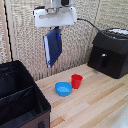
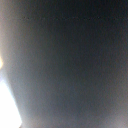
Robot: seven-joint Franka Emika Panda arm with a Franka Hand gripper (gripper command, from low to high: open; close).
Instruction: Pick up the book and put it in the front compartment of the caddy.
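One claw (image 1: 56, 29) clamped on book (image 1: 52, 47), ext view shows caddy (image 1: 20, 97), wrist cam just dark blur

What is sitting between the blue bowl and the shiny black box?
The red cup stands between the blue bowl and the black box, touching the bowl, in the exterior view.

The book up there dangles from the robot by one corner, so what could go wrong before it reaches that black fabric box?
1. The book hangs tilted from the tool, pinched near its top edge; it might swing or slip.
2. If dropped, it could hit the blue bowl or red cup nearly below.
3. The caddy has a divider; the tilted book could catch it or enter the wrong compartment. The wrist view shows only a dark blur.
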